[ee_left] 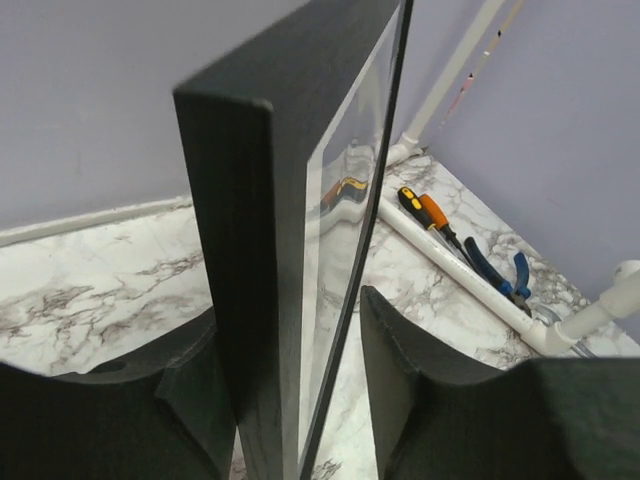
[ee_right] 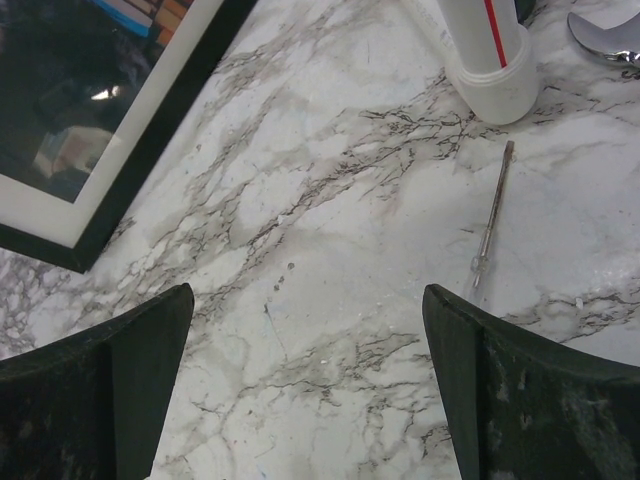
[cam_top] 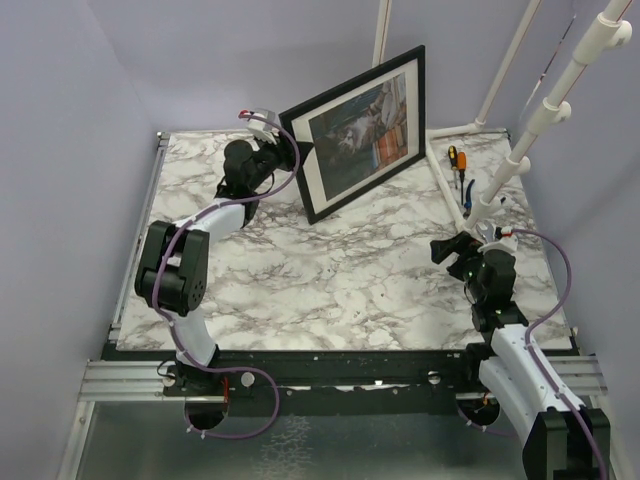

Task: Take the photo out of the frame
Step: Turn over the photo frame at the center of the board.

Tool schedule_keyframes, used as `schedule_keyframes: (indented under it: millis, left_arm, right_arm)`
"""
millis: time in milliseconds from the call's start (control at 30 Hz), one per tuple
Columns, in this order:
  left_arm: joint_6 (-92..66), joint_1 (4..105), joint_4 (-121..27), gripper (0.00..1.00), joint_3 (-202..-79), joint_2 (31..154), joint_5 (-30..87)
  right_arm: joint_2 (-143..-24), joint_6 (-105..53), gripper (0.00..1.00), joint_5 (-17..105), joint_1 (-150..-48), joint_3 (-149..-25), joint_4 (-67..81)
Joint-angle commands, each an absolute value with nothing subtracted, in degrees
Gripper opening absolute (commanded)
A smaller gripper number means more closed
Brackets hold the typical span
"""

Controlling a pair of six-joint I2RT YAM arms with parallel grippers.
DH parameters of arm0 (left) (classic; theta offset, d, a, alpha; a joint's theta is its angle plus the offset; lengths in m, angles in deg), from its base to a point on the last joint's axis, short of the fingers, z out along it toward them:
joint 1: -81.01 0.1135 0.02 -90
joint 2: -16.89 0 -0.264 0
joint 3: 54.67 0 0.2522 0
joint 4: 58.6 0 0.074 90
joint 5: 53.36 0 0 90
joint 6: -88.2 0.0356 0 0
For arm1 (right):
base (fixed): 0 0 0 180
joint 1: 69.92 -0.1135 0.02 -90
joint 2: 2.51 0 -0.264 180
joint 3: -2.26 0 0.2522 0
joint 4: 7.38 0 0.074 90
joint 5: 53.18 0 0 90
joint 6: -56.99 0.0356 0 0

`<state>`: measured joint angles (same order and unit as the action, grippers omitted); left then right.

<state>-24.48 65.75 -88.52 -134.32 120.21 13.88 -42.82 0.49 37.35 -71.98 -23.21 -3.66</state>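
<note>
frame (ee_left: 235, 250) border matt black, faint wood-like grain. Its glazing (ee_left: 350, 180) is glossy, with mirror-like reflections. desk (ee_right: 330, 250) smooth, marble-look, slight sheen. pipe (ee_right: 470, 40) smooth white plastic. right gripper (ee_right: 308, 290) matt black, grainy, scuffed with pale specks.

Lilac-grey walls (cam_top: 80, 70) on all sides; white marble-pattern table (cam_top: 330, 290); white pipe stand (cam_top: 562, 95) at right; aluminium rail (cam_top: 120, 380) along near edge; even light

The frame (ee_right: 153, 140) runs off the right wrist view at ten o'clock, its photo (ee_right: 60, 100) too dark to read there, and no camera shows the frame's back.
</note>
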Motion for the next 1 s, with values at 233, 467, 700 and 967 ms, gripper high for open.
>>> schedule_keyframes:
  millis: [233, 467, 700, 967]
  left_arm:
    - [-22.0, 63.5, -89.0, 0.29, -133.2, 113.7, 10.5]
    - [-21.1, 62.0, -89.0, 0.19, -132.3, 111.1, 10.7]
    - [-19.6, 58.6, -88.3, 0.07, -132.1, 109.4, 11.0]
    - [-13.4, 54.3, -81.3, 0.0, -131.9, 105.4, 15.1]
  right_arm:
    - [-44.3, -0.1, 0.97, 38.9, -72.1, -23.3, -5.0]
    - [-44.4, -0.1, 0.97, 39.1, -72.1, -23.3, -4.9]
    - [-43.7, 0.0, 0.96, 38.8, -72.1, -23.2, -4.6]
    - [-43.2, 0.1, 0.96, 38.5, -72.1, -23.0, -4.5]
